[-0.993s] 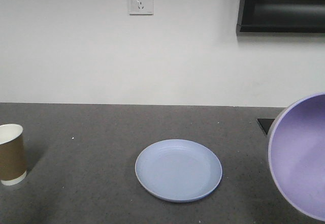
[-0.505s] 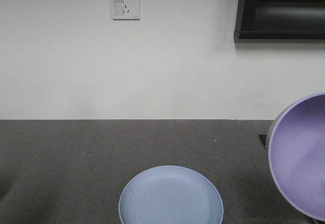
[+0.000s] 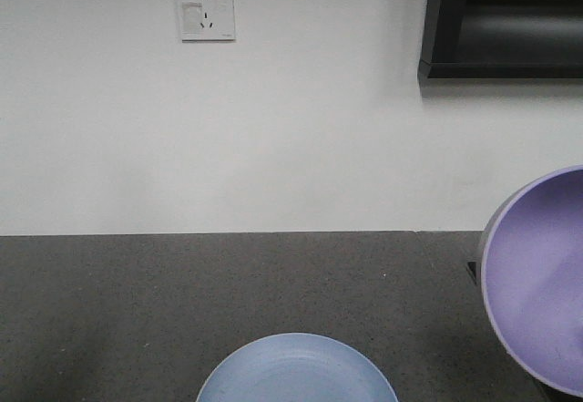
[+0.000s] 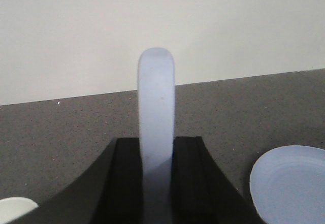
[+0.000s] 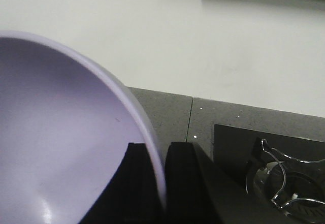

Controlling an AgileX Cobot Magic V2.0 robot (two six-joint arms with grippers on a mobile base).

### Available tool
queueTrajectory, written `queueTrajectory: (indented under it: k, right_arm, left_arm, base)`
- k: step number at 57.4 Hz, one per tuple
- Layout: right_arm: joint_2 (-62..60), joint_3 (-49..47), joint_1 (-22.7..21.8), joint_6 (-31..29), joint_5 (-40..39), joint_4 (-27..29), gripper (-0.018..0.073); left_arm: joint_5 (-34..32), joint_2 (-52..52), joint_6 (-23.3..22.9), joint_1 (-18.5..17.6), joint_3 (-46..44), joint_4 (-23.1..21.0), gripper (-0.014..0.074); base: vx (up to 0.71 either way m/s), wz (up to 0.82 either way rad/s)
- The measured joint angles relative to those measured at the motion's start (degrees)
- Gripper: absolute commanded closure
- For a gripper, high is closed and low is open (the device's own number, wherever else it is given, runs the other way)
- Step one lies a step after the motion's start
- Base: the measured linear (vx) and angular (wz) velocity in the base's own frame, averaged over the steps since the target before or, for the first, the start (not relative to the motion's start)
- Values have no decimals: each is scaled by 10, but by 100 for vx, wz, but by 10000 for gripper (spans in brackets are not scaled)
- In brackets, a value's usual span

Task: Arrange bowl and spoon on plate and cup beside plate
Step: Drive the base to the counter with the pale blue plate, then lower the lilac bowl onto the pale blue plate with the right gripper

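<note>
Over counter [image 4: 61, 127]: L end effector [image 4: 156, 148] grips spoon [image 4: 156, 92]; R end effector [image 5: 156, 155], bowl [image 5: 61, 132].

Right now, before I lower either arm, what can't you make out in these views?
Spoon: scoop end, left wrist view, hidden below the left gripper and the bottom edge.
Cup: only a sliver of rim in the left wrist view's corner; absent from the front view.
Plate: near half cut off by the front view's bottom edge.
Bowl: base unseen in the right wrist view, cropped past the right gripper.
</note>
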Motion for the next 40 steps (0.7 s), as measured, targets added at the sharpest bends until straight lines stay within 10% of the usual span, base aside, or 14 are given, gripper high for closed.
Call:
queueTrajectory:
  k: [40]
  right_arm:
    - [0,0,0,0,0,0,568]
  left_arm:
    - [0,0,0,0,0,0,599]
  base:
    - [3,-1]
